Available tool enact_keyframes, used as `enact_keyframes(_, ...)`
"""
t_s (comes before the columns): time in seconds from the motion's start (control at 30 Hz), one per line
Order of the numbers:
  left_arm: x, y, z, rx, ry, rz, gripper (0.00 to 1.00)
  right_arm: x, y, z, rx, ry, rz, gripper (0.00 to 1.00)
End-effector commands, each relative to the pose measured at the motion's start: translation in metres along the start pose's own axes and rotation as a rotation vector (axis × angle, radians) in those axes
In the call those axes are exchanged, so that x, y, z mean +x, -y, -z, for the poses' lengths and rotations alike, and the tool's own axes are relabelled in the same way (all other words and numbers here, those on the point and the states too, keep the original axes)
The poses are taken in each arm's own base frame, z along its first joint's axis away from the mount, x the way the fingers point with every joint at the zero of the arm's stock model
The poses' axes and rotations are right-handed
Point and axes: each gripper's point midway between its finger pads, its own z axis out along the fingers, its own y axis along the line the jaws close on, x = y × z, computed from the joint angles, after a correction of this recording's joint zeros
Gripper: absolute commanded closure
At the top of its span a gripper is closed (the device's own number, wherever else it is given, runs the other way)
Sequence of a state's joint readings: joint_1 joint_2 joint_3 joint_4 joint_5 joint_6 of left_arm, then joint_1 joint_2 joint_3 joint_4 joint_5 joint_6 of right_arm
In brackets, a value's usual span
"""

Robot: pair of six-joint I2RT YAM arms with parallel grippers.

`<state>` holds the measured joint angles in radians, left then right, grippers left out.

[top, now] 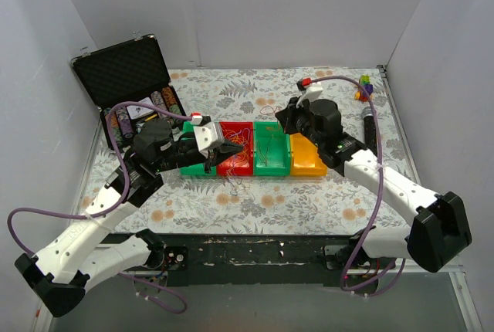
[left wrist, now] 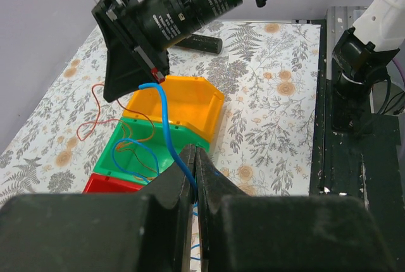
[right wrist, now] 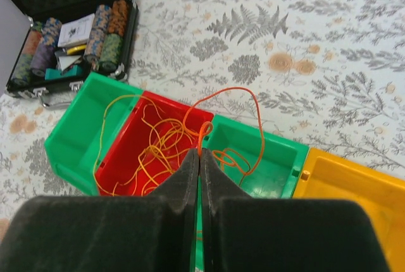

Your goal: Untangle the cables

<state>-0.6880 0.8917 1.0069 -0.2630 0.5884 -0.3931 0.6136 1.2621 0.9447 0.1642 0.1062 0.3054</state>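
both jaws are clenched: left jaws on a thin blue wire [left wrist: 166, 126], right jaws on a thin orange wire [right wrist: 202, 131] whose tangled loops [right wrist: 158, 148] hang just ahead over the green plastic bin beside the orange one. pulling apart may cinch knots.

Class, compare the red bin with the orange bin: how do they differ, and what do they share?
The red bin holds loops of thin cables; the orange bin holds none that show. The red bin has neighbours on both sides; the orange bin ends the row. Both are open-topped bins of like shape.
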Motion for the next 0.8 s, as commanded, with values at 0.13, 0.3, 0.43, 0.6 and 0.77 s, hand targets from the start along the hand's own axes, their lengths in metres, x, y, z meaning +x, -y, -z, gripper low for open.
enact_keyframes(0.13,-0.009,0.0,0.005,-0.001,0.031,-0.02,1.0,0.064,-0.006,-0.017,-0.022,-0.176,-0.03,0.99)
enact_keyframes(0.3,-0.011,-0.001,0.004,0.0,0.031,-0.024,1.0,0.112,0.003,-0.02,0.033,-0.288,-0.03,0.99)
enact_keyframes(0.43,-0.015,-0.001,0.004,0.003,0.037,-0.029,1.0,0.135,0.019,-0.02,0.12,-0.36,-0.053,0.99)
enact_keyframes(0.6,-0.017,-0.001,0.004,0.008,0.036,-0.032,1.0,0.118,0.021,-0.021,0.152,-0.326,-0.053,0.99)
enact_keyframes(0.77,-0.023,-0.002,0.003,0.011,0.044,-0.038,1.0,0.079,0.015,-0.014,0.144,-0.242,-0.021,0.49)
